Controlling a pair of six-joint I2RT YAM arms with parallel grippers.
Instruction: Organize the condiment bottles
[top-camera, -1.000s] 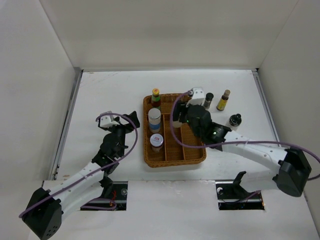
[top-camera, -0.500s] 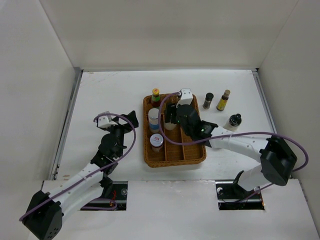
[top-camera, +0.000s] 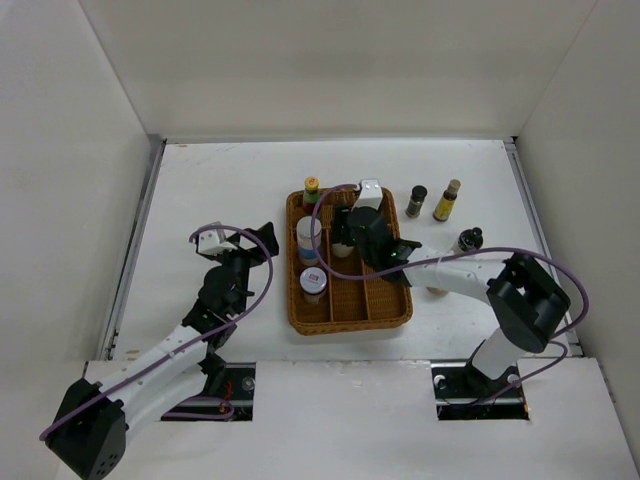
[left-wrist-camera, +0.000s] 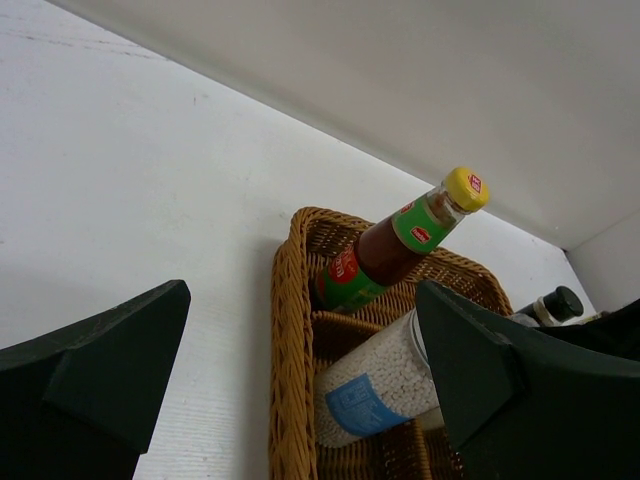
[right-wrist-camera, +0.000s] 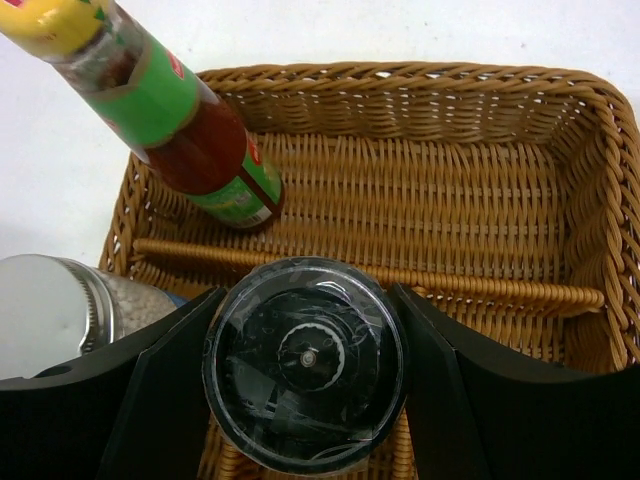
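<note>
While the right gripper (right-wrist-camera: 308, 388) clamped the round black-capped jar (right-wrist-camera: 305, 340) above a divider inside the brown wicker tray (right-wrist-camera: 590, 170), I feared it landing crooked and toppling against the red yellow-capped sauce bottle (right-wrist-camera: 190, 130). The left gripper (top-camera: 258, 238) gaped empty left of the tray.

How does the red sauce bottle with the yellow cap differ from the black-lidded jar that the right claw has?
The sauce bottle is tall and slim with a yellow cap; the jar is wider with a black lid. The sauce bottle shows red contents and a green label; of the jar the dark top and pale body show. The sauce bottle stands untouched; the jar is clamped by the right gripper. Both are within the wicker basket.
</note>
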